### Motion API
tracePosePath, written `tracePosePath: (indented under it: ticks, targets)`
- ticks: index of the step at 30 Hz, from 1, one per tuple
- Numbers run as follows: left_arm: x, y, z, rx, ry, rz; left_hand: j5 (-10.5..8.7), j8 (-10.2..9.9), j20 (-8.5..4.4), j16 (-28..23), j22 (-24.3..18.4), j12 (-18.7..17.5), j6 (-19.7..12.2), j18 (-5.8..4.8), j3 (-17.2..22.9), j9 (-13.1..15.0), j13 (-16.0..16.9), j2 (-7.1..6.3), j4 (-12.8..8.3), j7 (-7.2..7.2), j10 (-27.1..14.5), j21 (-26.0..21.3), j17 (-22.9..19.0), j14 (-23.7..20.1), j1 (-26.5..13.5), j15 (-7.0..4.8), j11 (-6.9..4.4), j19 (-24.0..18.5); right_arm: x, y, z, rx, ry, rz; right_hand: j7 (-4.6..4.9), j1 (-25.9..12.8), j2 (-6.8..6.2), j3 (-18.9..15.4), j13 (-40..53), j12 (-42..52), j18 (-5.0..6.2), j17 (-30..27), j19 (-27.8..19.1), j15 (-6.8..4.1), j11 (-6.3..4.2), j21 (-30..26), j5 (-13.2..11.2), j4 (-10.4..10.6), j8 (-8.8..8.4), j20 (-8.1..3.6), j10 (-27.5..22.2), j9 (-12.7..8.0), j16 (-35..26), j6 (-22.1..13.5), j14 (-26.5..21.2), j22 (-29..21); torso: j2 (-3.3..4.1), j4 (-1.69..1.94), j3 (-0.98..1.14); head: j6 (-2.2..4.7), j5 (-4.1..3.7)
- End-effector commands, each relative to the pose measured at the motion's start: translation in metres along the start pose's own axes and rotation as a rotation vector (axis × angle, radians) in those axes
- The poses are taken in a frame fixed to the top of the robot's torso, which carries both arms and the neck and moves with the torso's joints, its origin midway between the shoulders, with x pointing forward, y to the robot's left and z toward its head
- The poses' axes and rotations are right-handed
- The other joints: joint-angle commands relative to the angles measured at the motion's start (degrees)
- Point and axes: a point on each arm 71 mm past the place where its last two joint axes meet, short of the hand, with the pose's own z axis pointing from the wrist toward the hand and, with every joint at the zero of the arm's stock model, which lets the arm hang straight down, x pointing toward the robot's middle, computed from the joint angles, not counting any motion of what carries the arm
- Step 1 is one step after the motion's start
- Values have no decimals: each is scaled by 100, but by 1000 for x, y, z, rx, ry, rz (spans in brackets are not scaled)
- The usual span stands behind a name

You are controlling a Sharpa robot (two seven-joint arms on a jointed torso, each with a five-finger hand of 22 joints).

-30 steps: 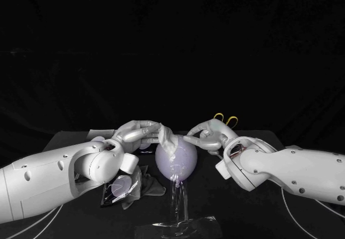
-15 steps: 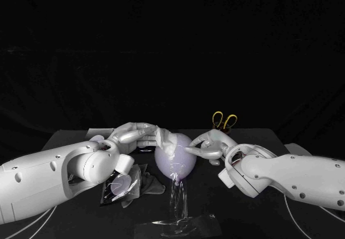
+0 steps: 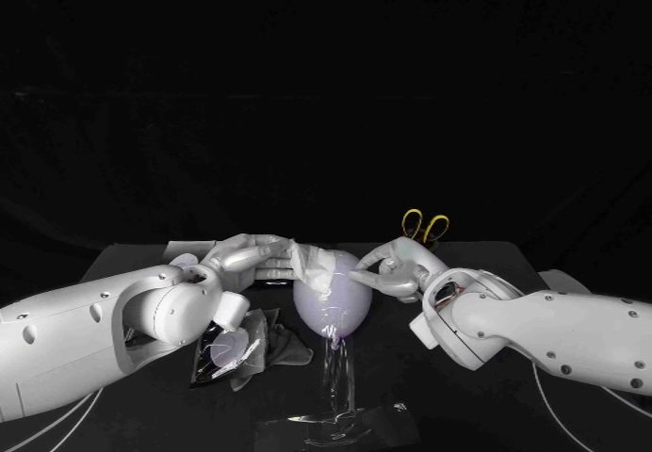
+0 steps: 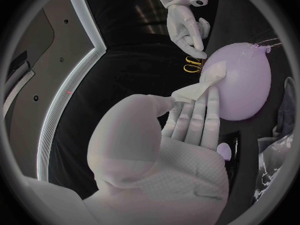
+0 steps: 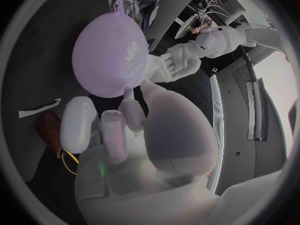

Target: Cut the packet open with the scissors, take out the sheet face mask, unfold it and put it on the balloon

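Note:
A lavender balloon [image 3: 334, 303] stands on a clear stand [image 3: 334, 377] at the table's middle. My left hand [image 3: 250, 260] holds the white sheet face mask [image 3: 316, 266], still partly folded, against the balloon's upper left side. In the left wrist view the mask [image 4: 201, 85] lies between my fingertips [image 4: 206, 102] and the balloon [image 4: 242, 80]. My right hand [image 3: 394, 268] is at the balloon's upper right, one fingertip touching it and nothing in its grasp. In the right wrist view that fingertip [image 5: 129, 94] meets the balloon [image 5: 109, 52]. Behind the right hand lie the yellow-handled scissors [image 3: 425, 226].
The cut-open packet [image 3: 231, 353] lies on the black table left of the stand, with dark crumpled cloth beside it. A cut-off strip [image 5: 37, 109] lies near the scissors. The stand's clear base [image 3: 333, 433] spreads toward the table's front edge.
The mask's raised tip has come down flatter onto the balloon under my left hand. My right hand has shifted slightly down and to the right, uncovering more of the scissors.

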Motion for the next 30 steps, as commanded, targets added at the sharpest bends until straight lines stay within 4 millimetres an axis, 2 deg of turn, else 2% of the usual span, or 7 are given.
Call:
tracePosePath:
  ticks: [1, 7, 16, 18, 20, 24, 30]
  targets:
    - [3, -4, 0, 41, 19, -50, 36, 254, 6, -50, -78, 29, -204, 62, 173, 1308, 11, 20, 52, 484, -59, -94, -53, 63, -62, 7, 7, 53, -1, 14, 1, -109, -34, -24, -11, 93, 0, -6, 127, 116, -84, 1064, 56, -51, -8, 75, 24, -48, -28, 4, 68, -14, 45, 56, 501, 1042, -2, -4, -6, -1, 4]
    - [3, -8, 0, 98, 22, -103, 32, 685, 26, -139, -261, 50, -553, -34, 447, 1510, 15, 22, 183, 535, -89, -393, -145, 84, -116, 33, 36, -140, 2, 25, 6, -150, -41, -18, -20, 142, 32, 21, 191, 218, -97, 1098, 88, -59, -17, 147, 41, -77, -48, -5, 108, -32, 72, 91, 511, 1060, -8, 3, -12, 6, 0]
    - [3, -7, 0, 97, 27, -162, 37, 994, 26, -211, -266, 59, -928, -51, 798, 1645, 16, 47, 123, 610, -184, -507, -214, 77, -258, 65, 88, -113, 6, 35, 17, -176, -47, -18, -32, 213, 65, 66, 237, 290, -109, 1132, 118, -68, -27, 217, 57, -129, -71, -14, 133, -52, 99, 128, 521, 1077, -4, 5, -14, 30, 1]
    - [3, -6, 0, 83, 19, -166, 38, 831, 23, -221, -261, 101, -1171, -33, 1029, 1452, 21, -124, -152, 639, -186, -537, -242, 131, -551, 64, 100, -68, 6, 37, 19, -177, -46, -19, -32, 219, 67, 70, 233, 282, -107, 1130, 113, -69, -28, 204, 57, -135, -74, -15, 129, -54, 98, 131, 520, 1073, -2, 5, -11, 30, 7]
    - [2, -5, 0, 71, 11, -167, 44, 777, 23, -222, -260, 110, -1224, -30, 1020, 1401, 22, -192, -179, 644, -180, -540, -247, 141, -633, 63, 99, -57, 7, 37, 20, -177, -46, -19, -32, 219, 67, 70, 233, 282, -107, 1130, 113, -69, -28, 204, 57, -135, -74, -15, 129, -54, 98, 131, 520, 1073, -2, 2, -11, 29, 8]
    - [0, -4, 0, 45, -1, -160, 24, 335, 20, -180, -249, 193, -1607, 4, 784, 1032, 33, -630, -134, 655, -70, -528, -250, 263, -1173, 37, 90, 55, 7, 38, 22, -178, -44, -19, -32, 219, 67, 70, 233, 282, -107, 1130, 113, -69, -28, 204, 57, -135, -74, -15, 129, -54, 98, 131, 520, 1073, -7, -5, -10, 25, 10]
    - [-1, 0, 0, 1, -11, -138, 24, 59, 24, -131, -262, 290, -1702, 6, -35, 668, 32, -1000, 134, 658, 63, -573, -252, 386, -1779, 15, 70, 118, 8, 39, 23, -179, -41, -20, -32, 225, 69, 74, 223, 267, -104, 1120, 107, -69, -28, 189, 57, -139, -76, -15, 122, -56, 91, 133, 518, 1069, -9, -5, -5, 23, 15]
